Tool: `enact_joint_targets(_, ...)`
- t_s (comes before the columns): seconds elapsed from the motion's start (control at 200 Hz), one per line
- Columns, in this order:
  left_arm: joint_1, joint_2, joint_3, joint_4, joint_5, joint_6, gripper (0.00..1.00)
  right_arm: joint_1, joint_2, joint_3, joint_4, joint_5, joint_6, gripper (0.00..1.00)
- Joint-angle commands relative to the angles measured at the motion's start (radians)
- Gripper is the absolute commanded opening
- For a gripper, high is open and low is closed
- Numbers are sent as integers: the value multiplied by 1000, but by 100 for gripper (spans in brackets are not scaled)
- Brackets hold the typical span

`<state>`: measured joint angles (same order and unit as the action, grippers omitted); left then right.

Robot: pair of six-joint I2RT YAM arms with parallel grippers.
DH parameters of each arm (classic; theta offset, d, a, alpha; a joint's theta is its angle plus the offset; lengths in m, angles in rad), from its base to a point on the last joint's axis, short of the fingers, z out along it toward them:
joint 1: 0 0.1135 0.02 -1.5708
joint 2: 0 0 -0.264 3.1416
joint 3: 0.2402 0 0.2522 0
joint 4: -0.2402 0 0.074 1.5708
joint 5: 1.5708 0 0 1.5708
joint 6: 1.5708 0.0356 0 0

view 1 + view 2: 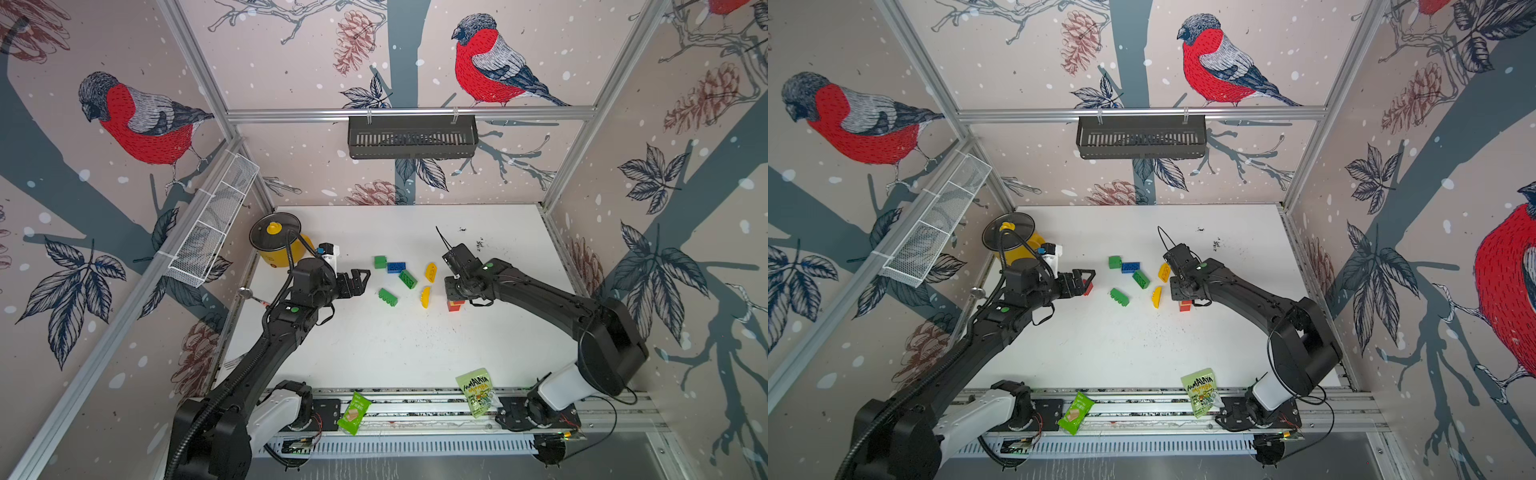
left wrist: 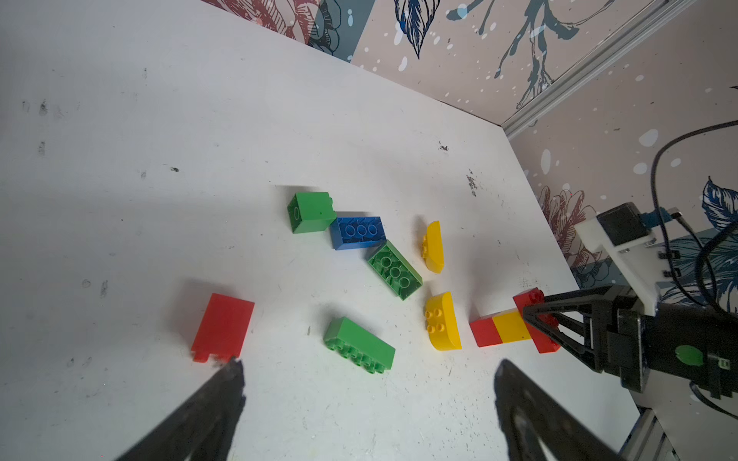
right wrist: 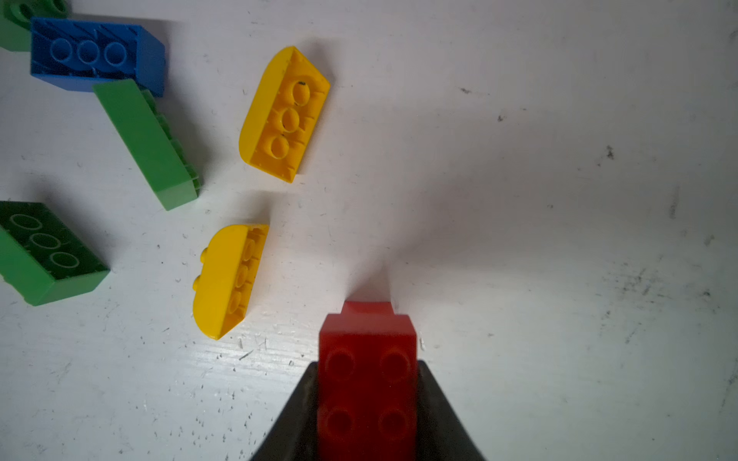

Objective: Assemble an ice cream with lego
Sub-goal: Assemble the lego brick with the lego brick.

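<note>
The build is at the stage of seating a brick on a small stack. A small tower [image 2: 505,329] stands on the white bench [image 1: 374,353], right of the loose pieces: a red brick at the foot, a yellow one above it, and a wider red top brick [image 3: 367,383] with studs up. The right gripper [image 3: 367,365] comes down over the tower, its jaws set against both flanks of that red top brick with no gap showing, so it looks pinched and pressed home. The left gripper [image 2: 369,365] hovers at the left of the pile with its jaws spread wide and empty, well above a loose red brick [image 2: 222,327] lying on its side. Between the arms lie a small green brick [image 1: 380,262], a blue brick [image 1: 396,267], two longer green bricks [image 1: 408,279] [image 1: 387,297] and two yellow half-round bricks [image 1: 430,272] [image 1: 424,296], the nearer just left of the tower. Next, I judge, the right jaws must let go straight up without rocking the slim tower. Then a loose brick, none of them studs up, needs turning upright before it can be pressed on.
</note>
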<state>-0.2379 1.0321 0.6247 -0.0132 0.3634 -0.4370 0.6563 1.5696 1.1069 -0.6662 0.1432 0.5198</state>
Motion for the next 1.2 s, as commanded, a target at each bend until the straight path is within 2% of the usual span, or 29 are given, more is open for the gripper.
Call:
enact_joint_targets(0.0, -1, -4, -2, 13, -9, 3, 97, 2, -16, 28, -110, 5, -7, 44)
enact_joint_targets(0.205, 0, -1, 0, 11, -13, 4, 97, 0, -37, 68, -89, 43, -14, 62)
enact_joint_targets(0.33, -1, -7, -1, 7, -15, 5, 97, 0, -40, 80, -81, 47, -33, 65)
enact_joint_targets(0.485, -1, -17, -14, 15, -37, 5, 97, -7, -55, 89, -102, 29, -78, 59)
enact_joint_targets(0.79, -1, 15, -13, 19, -30, 5, 97, -8, 3, 64, -115, 14, -63, 53)
enact_joint_targets(1.191, -1, 23, -14, 21, -37, 5, 97, -6, 37, 70, -118, 34, -81, 39)
